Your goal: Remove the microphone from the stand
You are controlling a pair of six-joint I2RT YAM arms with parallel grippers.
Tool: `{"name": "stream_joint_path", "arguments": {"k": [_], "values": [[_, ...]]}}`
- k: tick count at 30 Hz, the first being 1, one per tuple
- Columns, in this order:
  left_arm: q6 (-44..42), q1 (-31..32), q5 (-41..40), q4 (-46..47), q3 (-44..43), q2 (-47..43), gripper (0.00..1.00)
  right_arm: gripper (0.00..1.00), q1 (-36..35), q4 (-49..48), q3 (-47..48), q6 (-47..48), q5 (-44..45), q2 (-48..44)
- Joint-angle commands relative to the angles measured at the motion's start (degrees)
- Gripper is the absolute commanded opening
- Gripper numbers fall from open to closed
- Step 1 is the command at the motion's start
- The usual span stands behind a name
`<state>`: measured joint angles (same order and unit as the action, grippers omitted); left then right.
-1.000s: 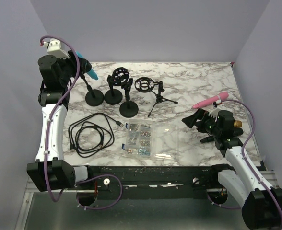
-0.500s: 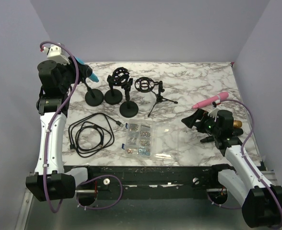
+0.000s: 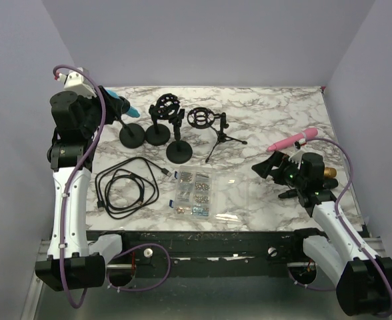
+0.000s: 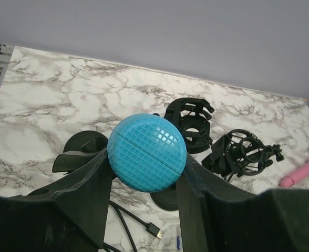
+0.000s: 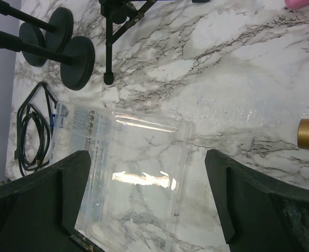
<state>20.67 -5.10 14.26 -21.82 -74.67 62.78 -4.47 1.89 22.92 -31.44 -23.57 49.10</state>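
Observation:
A blue microphone (image 3: 125, 105) is held in my left gripper (image 3: 116, 101) at the far left, close over the slanted rod of its round-based stand (image 3: 131, 135). I cannot tell if it is free of the clip. In the left wrist view the blue mesh head (image 4: 147, 152) sits between the fingers (image 4: 86, 184) of the left gripper (image 4: 144, 176), which is shut on it. The stand's base (image 4: 83, 146) shows just behind. My right gripper (image 3: 269, 167) is open and empty at the right, over the table; its jaws stand wide apart in the right wrist view (image 5: 146, 197).
Two shock-mount stands (image 3: 163, 117) (image 3: 179, 150) and a small tripod mount (image 3: 213, 130) stand mid-table. A coiled black cable (image 3: 125, 190) and a clear box of screws (image 3: 195, 193) lie in front. A pink microphone (image 3: 291, 141) and a gold cylinder (image 3: 331, 172) lie at the right.
My left arm's wrist has shifted toward the front of the table, still holding the blue microphone near the stand. The right arm has barely moved.

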Motion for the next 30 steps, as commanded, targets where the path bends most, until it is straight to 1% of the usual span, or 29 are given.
{"name": "stream_joint_path", "arguments": {"k": [1, 7, 11, 16, 22, 27, 30], "values": [[4.71, 0.88, 3.93, -5.4, 1.01, -2.68, 0.0, 1.0, 0.16, -1.31, -0.59, 0.72, -1.4, 0.2], [5.61, 1.15, 3.87, -5.85, 1.5, -3.61, 0.0, 1.0, 0.12, -1.35, -0.68, 0.63, -1.66, 0.03], [4.53, 1.23, 2.0, -6.65, 0.75, -4.79, 0.0, 1.0, 0.16, -1.32, -0.88, 0.57, -1.65, -0.43], [4.0, 1.24, 2.24, -7.17, -1.94, -4.85, 0.0, 1.0, 0.16, -1.31, -0.73, 0.68, -1.57, 0.27], [4.12, 1.24, 1.33, -7.2, -1.55, -5.74, 0.0, 1.0, 0.16, -1.33, -0.51, 0.83, -1.24, 0.76], [3.88, 1.24, 2.67, -8.52, -3.39, -6.03, 0.0, 1.0, 0.21, -1.36, -0.59, 0.77, -1.31, 1.01], [2.76, 1.23, 3.0, -11.18, -6.91, -5.67, 0.0, 1.0, 0.15, -1.33, -0.33, 0.94, -1.15, 1.54]]}}
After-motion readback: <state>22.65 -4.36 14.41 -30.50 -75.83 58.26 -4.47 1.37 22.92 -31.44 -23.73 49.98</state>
